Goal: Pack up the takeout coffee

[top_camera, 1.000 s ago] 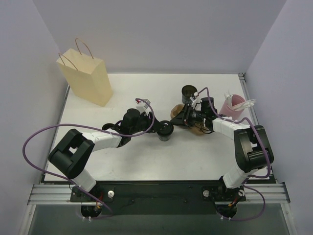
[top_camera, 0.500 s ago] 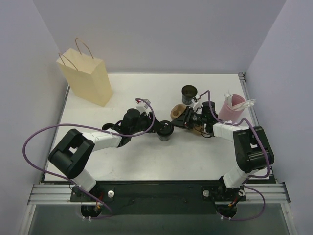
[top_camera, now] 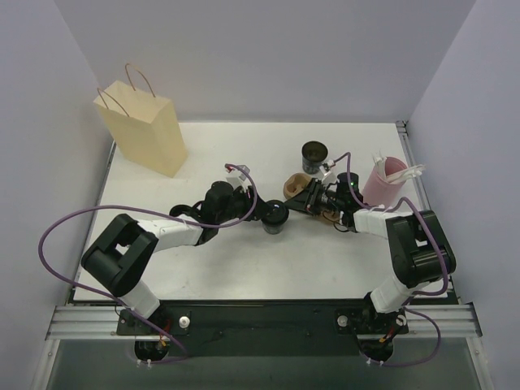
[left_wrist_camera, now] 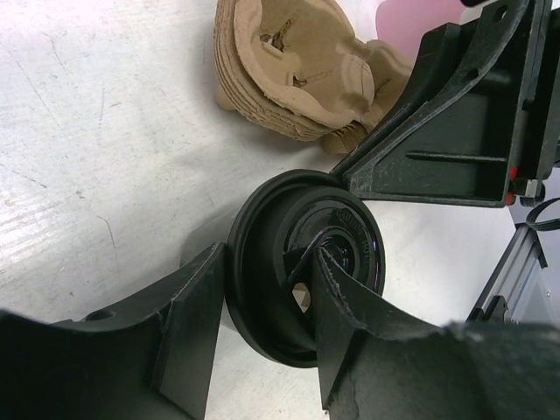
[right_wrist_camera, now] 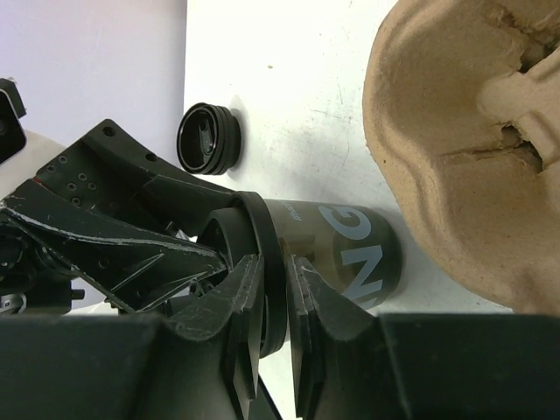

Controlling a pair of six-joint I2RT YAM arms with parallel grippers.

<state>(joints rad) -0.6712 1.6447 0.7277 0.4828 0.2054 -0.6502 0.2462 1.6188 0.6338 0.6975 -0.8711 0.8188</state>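
Top external: R gripper (top_camera: 291,204) nearer cup (top_camera: 276,217), prob. pinching lid (right_wrist_camera: 265,229).

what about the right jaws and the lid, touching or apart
Touching. Right wrist view: the jaws pinch the lid rim from both sides, with no gap showing.

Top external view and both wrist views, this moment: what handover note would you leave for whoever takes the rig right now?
Left claw: shut on the coffee cup at mid-table, just by its black lid.
Right claw: shut on that lid's rim.
Pulp carrier lies right beside the cup; a second cup stands farther back; the paper bag stands upright at the far left corner.
Done: lid is on the cup, apparently.
To do: cups into carrier, carrier into bag.
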